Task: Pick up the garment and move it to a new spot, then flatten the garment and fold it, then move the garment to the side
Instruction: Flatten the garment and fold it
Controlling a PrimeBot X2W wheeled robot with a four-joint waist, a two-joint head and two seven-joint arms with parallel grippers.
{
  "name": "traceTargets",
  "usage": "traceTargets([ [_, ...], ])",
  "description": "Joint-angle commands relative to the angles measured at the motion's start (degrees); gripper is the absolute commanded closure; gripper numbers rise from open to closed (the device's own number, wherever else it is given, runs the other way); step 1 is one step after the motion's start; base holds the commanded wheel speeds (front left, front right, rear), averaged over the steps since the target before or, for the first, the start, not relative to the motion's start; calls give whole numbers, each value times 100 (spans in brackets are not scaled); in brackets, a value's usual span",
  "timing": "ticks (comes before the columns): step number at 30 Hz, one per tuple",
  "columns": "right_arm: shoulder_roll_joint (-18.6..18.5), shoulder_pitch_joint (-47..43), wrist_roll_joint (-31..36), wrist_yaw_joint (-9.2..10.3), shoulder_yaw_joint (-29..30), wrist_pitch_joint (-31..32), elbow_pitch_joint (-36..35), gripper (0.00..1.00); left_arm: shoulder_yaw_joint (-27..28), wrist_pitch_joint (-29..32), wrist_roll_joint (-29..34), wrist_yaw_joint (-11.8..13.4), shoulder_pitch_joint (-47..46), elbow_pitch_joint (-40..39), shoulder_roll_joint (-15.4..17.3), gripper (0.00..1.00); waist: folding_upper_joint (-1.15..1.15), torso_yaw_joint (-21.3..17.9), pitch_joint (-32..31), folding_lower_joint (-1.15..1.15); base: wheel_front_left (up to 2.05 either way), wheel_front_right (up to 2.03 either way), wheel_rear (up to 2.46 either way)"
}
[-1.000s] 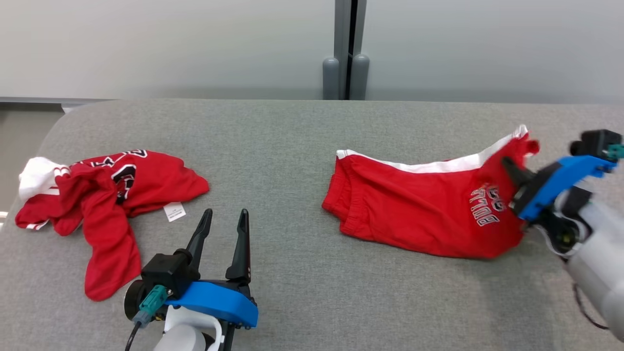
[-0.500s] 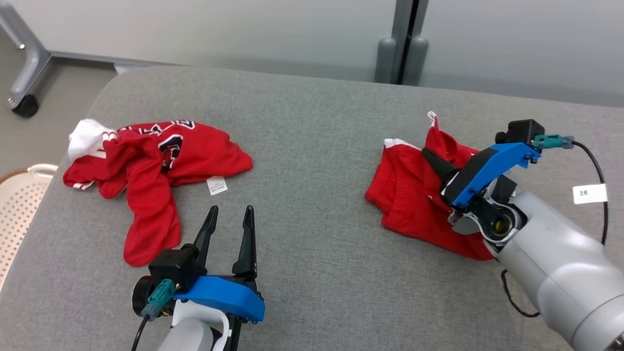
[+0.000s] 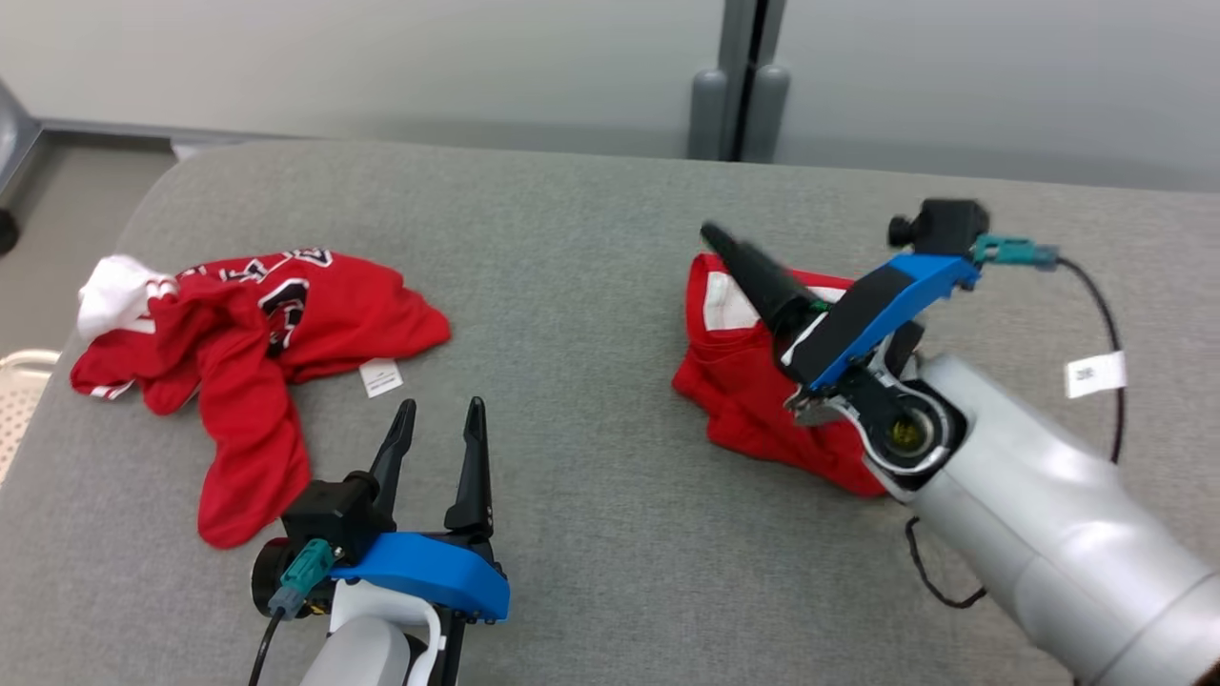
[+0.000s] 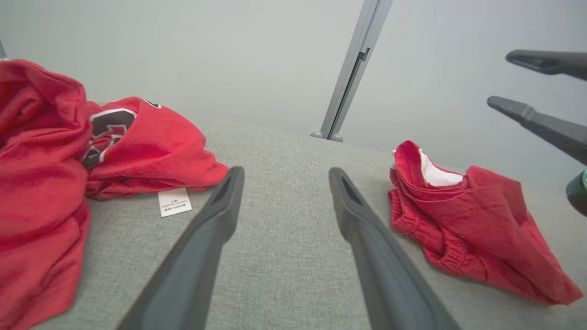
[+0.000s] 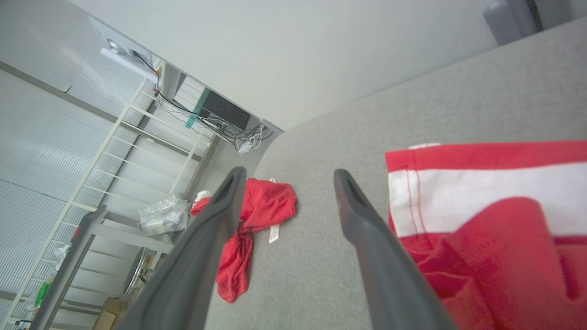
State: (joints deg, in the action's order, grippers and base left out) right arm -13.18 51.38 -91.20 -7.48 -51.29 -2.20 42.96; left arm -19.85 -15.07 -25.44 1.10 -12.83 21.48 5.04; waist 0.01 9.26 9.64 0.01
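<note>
The red shorts (image 3: pixel 729 391) with a white side stripe lie bunched and doubled over at the right middle of the grey table (image 3: pixel 572 248). My right gripper (image 3: pixel 715 238) hangs just above the shorts' far left edge, fingers pointing up-left. The right wrist view shows it open (image 5: pixel 289 173), nothing between the fingers, the shorts (image 5: pixel 481 229) below to the right. My left gripper (image 3: pixel 437 410) rests open near the front edge, away from the shorts (image 4: pixel 472 215). In the left wrist view the right gripper (image 4: pixel 500 79) stands in the air at the upper right.
A crumpled red jersey (image 3: pixel 276 324) with a white label lies at the table's left, also in the left wrist view as the jersey (image 4: pixel 137 151). A white basket (image 3: pixel 19 381) sits off the left edge. A grey partition post (image 3: pixel 739 86) stands behind. A tagged cable (image 3: pixel 1096 373) hangs from my right arm.
The right gripper carried the shorts' right end over to the left, let go and rose open above them. The shorts went from spread out to doubled over. The camera also shifted.
</note>
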Motion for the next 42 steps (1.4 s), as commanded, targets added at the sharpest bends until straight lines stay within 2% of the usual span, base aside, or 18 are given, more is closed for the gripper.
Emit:
traceTargets([
  [1,-223,-122,101,-2,89,-228,-377,0,37,-15,39,-17,-8,24,-1,0,-1,-159,-133,-1,0,0,0],
  [5,-885,-335,653,-2,67,-923,-940,0,103,-14,67,-53,93,53,-28,0,-1,-324,-278,-1,0,0,0],
  [8,-1300,-409,1131,-2,101,-1203,-720,0,128,-14,82,-77,122,62,-45,0,-1,-361,-332,-1,0,0,0],
  [10,-1462,-444,1431,-2,113,-1267,-409,0,133,-15,86,-101,122,62,-57,0,-1,-346,-324,-1,0,0,0],
  [13,-1423,-451,1589,-2,135,-1287,-3,0,133,-15,100,-119,91,45,-87,0,-1,-258,-250,-1,0,0,0],
  [14,-1421,-425,1618,-2,109,-1267,146,13,136,-15,99,-122,77,36,-98,0,-1,-214,-218,-1,0,0,0],
  [15,-1387,-383,1566,-2,95,-1139,311,53,145,-15,96,-123,60,30,-113,0,-1,-166,-176,-1,0,0,0],
  [16,-1349,-332,1496,-2,82,-966,442,100,137,-15,99,-129,37,32,-124,0,-1,-110,-135,-1,0,0,0],
  [20,-1149,-92,1072,-2,173,-74,981,100,152,-15,100,-149,-15,34,-162,0,-1,119,-3,-1,0,0,0],
  [26,-819,221,789,-2,121,1098,1808,100,210,-15,108,-150,-13,39,-195,0,-1,389,65,-1,0,0,0],
  [29,-679,190,702,-2,41,1602,1883,100,246,-15,111,-180,44,71,-203,0,-1,442,10,-1,0,0,0],
  [33,-611,-84,516,-2,-20,2200,1490,100,304,-15,116,-190,114,112,-207,0,-1,421,-78,-1,0,0,0],
  [36,-498,-275,485,-2,-168,2505,909,100,357,-15,134,-188,183,134,-210,0,-1,304,-145,-1,0,0,0],
  [39,-374,-570,518,-2,-338,2590,365,100,362,-15,149,-207,181,168,-212,0,-1,176,-190,-1,0,0,0],
  [42,-193,-760,584,-2,-449,2403,-30,100,360,-15,182,-221,159,203,-212,0,-1,48,-235,-1,0,0,0],
])
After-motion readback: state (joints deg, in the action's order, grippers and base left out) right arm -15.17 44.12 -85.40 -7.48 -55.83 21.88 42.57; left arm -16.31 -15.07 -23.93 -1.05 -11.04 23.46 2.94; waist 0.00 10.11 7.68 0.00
